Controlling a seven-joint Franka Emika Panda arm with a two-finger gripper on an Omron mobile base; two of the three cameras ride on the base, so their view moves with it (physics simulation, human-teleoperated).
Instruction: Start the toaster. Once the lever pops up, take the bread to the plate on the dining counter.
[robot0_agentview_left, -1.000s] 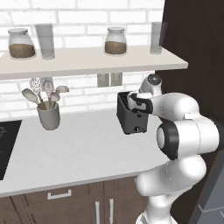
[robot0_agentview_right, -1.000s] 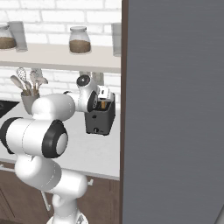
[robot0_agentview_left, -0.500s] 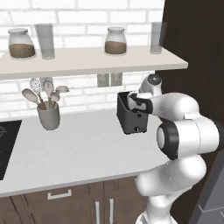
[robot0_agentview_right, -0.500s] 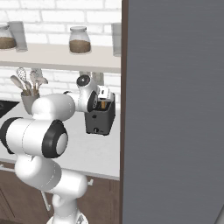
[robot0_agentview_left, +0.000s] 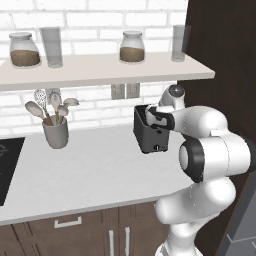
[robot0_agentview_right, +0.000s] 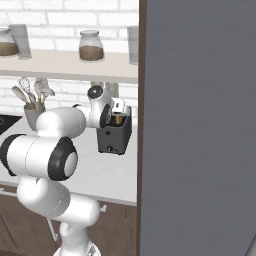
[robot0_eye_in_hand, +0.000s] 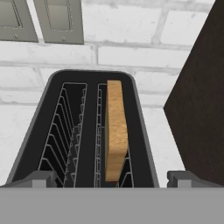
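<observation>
**Open gripper poised over the toaster**

The white arm (robot0_agentview_left: 210, 155) rises from the base, bends at a large elbow joint and reaches forward over the worktop (robot0_agentview_left: 90, 170) towards the brick wall; the wrist turns downward so that the hand looks straight into the top of the toaster (robot0_agentview_left: 150, 132); the gripper (robot0_eye_in_hand: 111, 179) stands wide, one dark fingertip (robot0_eye_in_hand: 39, 178) at each side of the toaster's body, and it holds nothing; whether the fingertips touch the casing I cannot tell.

The toaster is a dark box standing on the worktop near the dark wall panel (robot0_agentview_left: 220, 45), below the shelf (robot0_agentview_left: 100, 70); in the hand view it has two wire-lined slots, and the bread (robot0_eye_in_hand: 116, 131) stands on edge in the slot nearer the dark panel, its top crust sticking up above the rim; the other slot is bare.

On the worktop, well apart from the toaster, a grey cup (robot0_agentview_left: 55, 132) holds spoons and a whisk; two jars (robot0_agentview_left: 132, 47) and two glasses (robot0_agentview_left: 52, 46) stand on the shelf; two switch plates (robot0_eye_in_hand: 59, 19) are fixed to the wall behind the toaster.
</observation>
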